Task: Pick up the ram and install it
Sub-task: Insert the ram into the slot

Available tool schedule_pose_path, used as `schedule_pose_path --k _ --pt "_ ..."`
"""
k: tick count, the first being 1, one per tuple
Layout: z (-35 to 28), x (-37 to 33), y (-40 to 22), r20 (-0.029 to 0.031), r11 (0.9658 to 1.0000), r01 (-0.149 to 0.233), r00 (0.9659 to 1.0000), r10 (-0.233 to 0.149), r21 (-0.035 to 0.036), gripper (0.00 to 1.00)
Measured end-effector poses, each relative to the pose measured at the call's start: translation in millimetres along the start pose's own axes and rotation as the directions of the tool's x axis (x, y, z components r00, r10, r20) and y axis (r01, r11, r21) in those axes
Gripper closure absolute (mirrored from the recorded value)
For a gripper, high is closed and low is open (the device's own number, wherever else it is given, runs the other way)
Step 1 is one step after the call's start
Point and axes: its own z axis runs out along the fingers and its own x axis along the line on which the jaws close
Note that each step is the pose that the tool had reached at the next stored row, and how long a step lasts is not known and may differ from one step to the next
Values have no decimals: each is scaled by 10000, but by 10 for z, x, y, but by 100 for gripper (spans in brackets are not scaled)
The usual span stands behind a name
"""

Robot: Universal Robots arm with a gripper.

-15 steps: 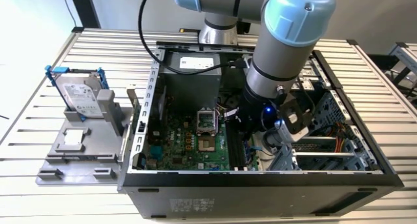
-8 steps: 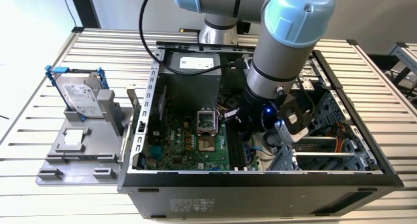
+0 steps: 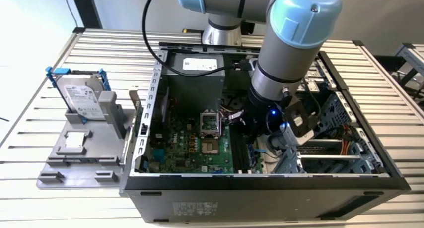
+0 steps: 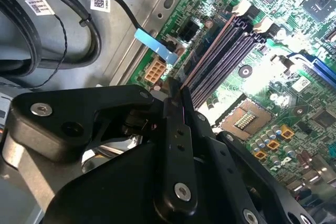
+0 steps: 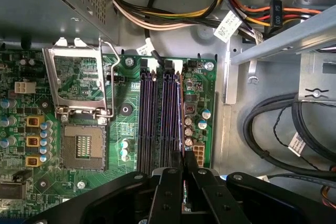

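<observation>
My gripper [image 5: 182,174] is down inside the open computer case [image 3: 265,186], over the motherboard's memory slots [image 5: 157,119]. Its two black fingers [image 4: 176,129] are shut on the ram [image 5: 181,114], which appears edge-on as a thin brownish strip. In both wrist views the strip runs along the outermost slot, the one nearest the board's edge. The second wrist view shows the ram [image 4: 207,51] reaching from the fingertips to the white slot latches. Whether it sits fully down in the slot I cannot tell. In the exterior view the gripper shows below the arm's wrist [image 3: 278,114].
The open CPU socket [image 5: 81,150] lies beside the slots. Black cables [image 5: 278,129] and a wire bundle [image 5: 173,17] lie close by. Outside the case, a grey tray [image 3: 56,181] holds a blue-framed hard drive [image 3: 83,101] and a small square chip [image 3: 74,138].
</observation>
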Motion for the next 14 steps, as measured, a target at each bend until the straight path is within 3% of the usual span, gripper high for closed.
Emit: schedule_pose_path --k 5,14 --pt "-38 11 -6 -7 10000 -1 10000 1 2 100" --pt "-28 27 -8 -8 10000 -3 10000 3 4 100"
